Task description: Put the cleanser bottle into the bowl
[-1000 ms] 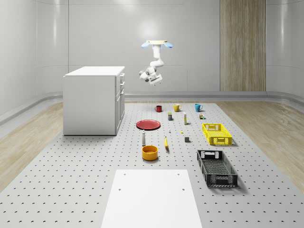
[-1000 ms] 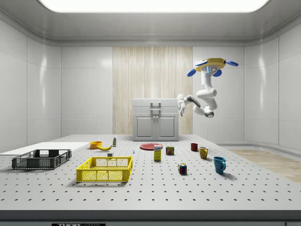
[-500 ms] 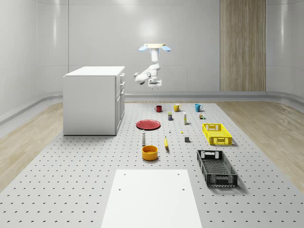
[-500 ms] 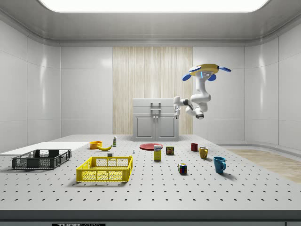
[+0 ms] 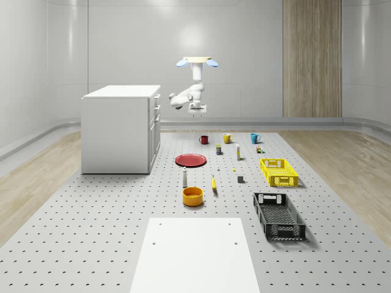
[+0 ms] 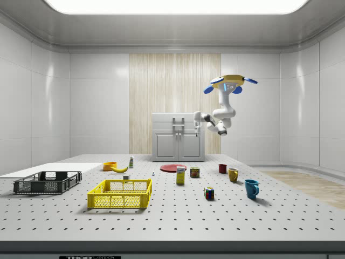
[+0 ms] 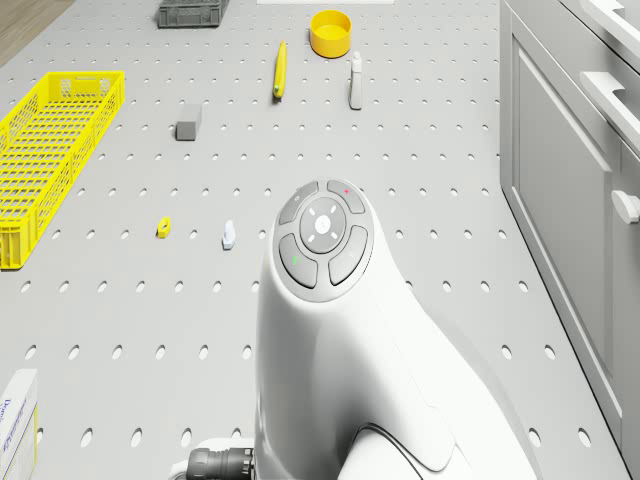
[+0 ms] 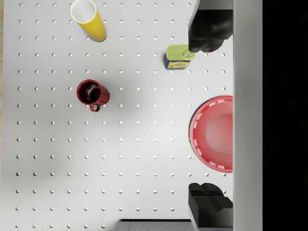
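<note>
Grey perforated flooring (image 5: 91,232) spreads before us, a white cabinet (image 5: 119,128) at ten o'clock. Our drone (image 5: 196,61) hovers high beside it, above the red plate (image 5: 191,160); gripper (image 8: 210,118) fingers (image 8: 209,29) spread wide, empty. What seems the cleanser bottle (image 5: 184,177) stands just beyond the orange bowl (image 5: 192,196).
</note>
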Controlling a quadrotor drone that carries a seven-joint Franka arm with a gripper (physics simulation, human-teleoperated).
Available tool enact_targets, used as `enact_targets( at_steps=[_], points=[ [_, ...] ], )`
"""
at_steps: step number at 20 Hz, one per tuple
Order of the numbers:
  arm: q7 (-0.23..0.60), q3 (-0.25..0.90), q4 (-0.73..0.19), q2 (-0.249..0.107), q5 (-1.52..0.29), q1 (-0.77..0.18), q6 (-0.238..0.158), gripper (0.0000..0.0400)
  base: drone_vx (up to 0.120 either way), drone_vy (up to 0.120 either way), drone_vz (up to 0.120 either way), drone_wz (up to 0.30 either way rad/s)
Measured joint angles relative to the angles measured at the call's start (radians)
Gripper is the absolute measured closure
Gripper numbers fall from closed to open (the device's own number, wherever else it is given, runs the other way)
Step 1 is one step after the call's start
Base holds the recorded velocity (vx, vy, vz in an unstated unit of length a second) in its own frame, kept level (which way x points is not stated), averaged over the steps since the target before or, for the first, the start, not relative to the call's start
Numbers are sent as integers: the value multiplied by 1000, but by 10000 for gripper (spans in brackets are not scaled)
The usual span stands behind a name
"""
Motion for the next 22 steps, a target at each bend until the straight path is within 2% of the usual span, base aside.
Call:
enact_targets(
  at_steps=[22],
  points=[
    [41, 39, 8, -112, 57, -45, 96, 0, 120, 0, 0, 0]
  ],
)
